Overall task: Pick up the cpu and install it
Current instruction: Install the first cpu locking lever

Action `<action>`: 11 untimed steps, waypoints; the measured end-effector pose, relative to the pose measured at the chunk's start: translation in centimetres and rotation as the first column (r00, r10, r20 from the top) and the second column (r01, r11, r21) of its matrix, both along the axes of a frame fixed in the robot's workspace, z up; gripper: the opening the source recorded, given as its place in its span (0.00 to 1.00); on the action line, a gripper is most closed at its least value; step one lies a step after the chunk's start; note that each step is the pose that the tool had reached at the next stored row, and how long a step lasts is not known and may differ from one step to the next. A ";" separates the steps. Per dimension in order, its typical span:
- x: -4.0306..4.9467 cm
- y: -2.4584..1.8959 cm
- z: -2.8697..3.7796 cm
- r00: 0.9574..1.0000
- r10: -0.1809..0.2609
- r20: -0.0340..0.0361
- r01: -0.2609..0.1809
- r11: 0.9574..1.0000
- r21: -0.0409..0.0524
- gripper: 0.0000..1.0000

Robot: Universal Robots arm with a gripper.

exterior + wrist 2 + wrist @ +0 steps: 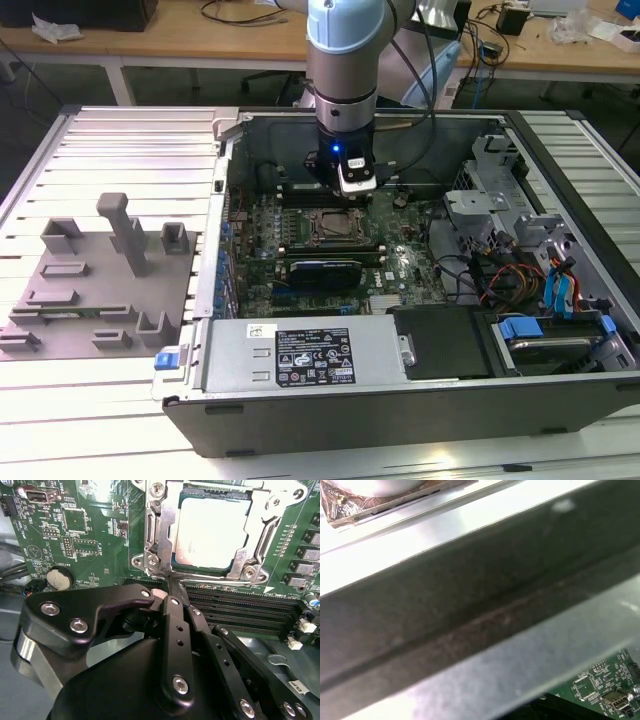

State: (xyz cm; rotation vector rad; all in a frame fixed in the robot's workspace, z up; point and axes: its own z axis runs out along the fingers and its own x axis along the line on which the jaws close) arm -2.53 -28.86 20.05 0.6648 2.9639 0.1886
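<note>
CPU (210, 532) sits in the socket frame (157, 535) on the motherboard (75, 525), in the upper right part of the second wrist view. Its top is a flat silver-white metal plate with a pale rim, and it lies level inside the frame. The metal parts of the frame cover its edges on the picture's left and right, and a thin metal lever (215, 580) runs along the frame's lower edge.

In the second wrist view the gripper (170, 587) is in the lower half of the picture, black, with screws on its links. Its two fingers (172, 625) stand together, with no gap that I can see between them, and nothing is held between them. The tips point to the lower edge of the socket frame, very near the lever; whether they touch it I cannot tell. The gripper is apart from the CPU.

In the exterior view the arm comes down from the top centre into the open computer case (400, 400), and the gripper (350, 190) hangs just above the socket frame (330, 228) in the middle of the green motherboard (300, 250). A grey plastic fixture tray (95, 285) lies on the slatted table (120, 140) at the picture's left, well apart from the case. Memory slots (250, 607) run just below the socket in the second wrist view.
</note>
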 end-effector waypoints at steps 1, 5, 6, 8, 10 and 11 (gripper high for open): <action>0.00 0.00 0.00 1.000 0.000 0.000 0.000 1.000 0.000 0.11; 0.00 0.00 0.10 1.000 0.000 0.000 0.000 1.000 0.000 0.11; 0.00 0.00 0.24 1.000 0.000 0.000 0.000 1.000 -0.001 0.11; 0.00 0.00 0.69 1.000 0.000 0.000 0.000 1.000 -0.003 0.11; 0.00 0.00 1.17 1.000 -0.001 0.000 0.001 1.000 -0.005 0.11; 0.00 0.00 1.46 1.000 -0.001 0.001 0.001 1.000 -0.007 0.11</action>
